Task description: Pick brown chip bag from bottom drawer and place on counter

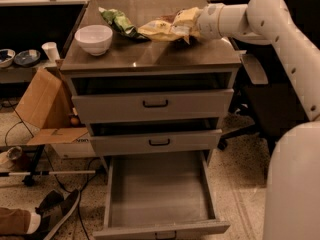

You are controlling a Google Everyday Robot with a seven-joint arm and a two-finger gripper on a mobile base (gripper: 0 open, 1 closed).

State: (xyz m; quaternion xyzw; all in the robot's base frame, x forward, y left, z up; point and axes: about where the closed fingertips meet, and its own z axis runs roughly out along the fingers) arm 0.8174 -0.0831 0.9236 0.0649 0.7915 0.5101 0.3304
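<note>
The brown chip bag [161, 30], tan and yellowish, lies low over the back middle of the counter [150, 60], beside the green chip bag [119, 22]. My gripper [188, 22] reaches in from the right on the white arm and is opening at the bag's right end. I cannot tell whether the bag rests on the counter. The bottom drawer [157, 191] is pulled fully out below, its grey floor bare. The two upper drawers stand slightly open.
A white bowl [93, 38] sits at the counter's left. A cardboard box [42, 104] stands left of the cabinet, with cables, a pole and a shoe [56, 209] on the floor. A cup [50, 50] and dishes [19, 57] are on a low shelf at left.
</note>
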